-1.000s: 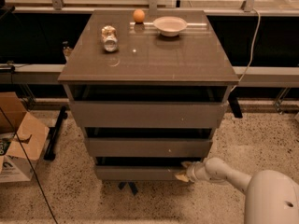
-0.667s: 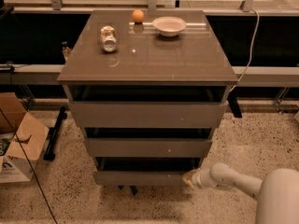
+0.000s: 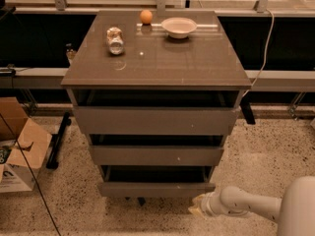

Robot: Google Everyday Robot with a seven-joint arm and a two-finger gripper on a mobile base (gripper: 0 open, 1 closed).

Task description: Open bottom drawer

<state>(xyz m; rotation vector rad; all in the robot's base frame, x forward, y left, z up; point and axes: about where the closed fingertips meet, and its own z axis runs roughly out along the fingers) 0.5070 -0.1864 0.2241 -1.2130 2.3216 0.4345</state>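
The bottom drawer (image 3: 156, 189) is the lowest and slimmest of the cabinet's three grey-brown fronts. It stands pulled out a little, with a dark gap above its front edge. My gripper (image 3: 197, 209) is low at the right, just below that drawer's right end, a small way clear of the front. My white arm (image 3: 256, 205) reaches in from the lower right. The middle drawer (image 3: 156, 155) and the top drawer (image 3: 156, 120) sit above it.
On the cabinet top (image 3: 197, 63) lie a can (image 3: 115, 40), an orange (image 3: 146, 16) and a white bowl (image 3: 179, 27). An open cardboard box (image 3: 17, 146) stands on the speckled floor at the left. A black bar (image 3: 58, 140) leans beside the cabinet.
My gripper has drawn back from the bottom drawer's right end toward the camera. The bottom drawer has come out a little further.
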